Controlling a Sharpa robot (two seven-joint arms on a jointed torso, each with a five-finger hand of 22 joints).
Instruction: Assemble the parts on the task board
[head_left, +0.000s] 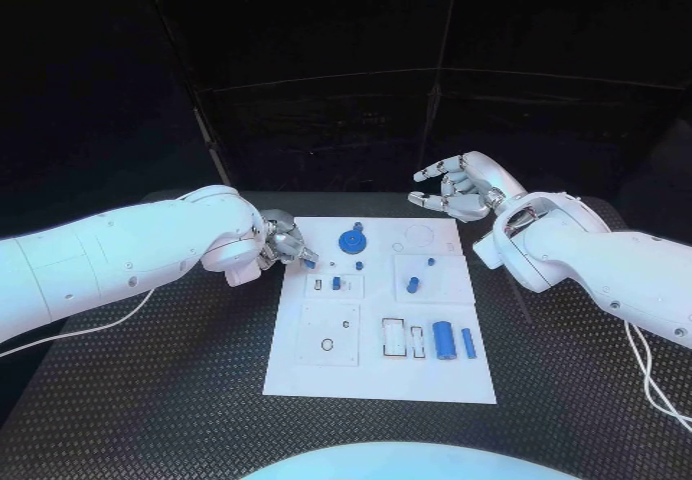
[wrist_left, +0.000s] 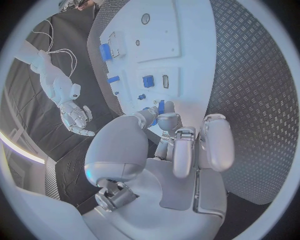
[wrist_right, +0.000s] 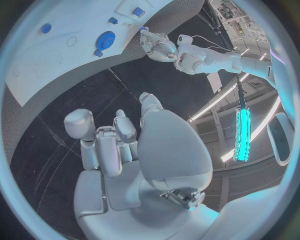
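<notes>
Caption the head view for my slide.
Left hand pinches a blue part at the board's edge; right hand hovers open.

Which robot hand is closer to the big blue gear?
Left. The left hand sits at the task board's left edge, just beside the blue gear, pinching a small blue part. The right hand hovers past the board's far right corner, farther off.

black table (head_left: 173, 380), white cable (head_left: 652, 385)

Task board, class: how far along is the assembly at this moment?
Early on. A blue gear sits on the task board. The left hand pinches a small blue part at the board's edge. Blue cylinders lie loose. The right hand hovers off the board, holding nothing.
</notes>
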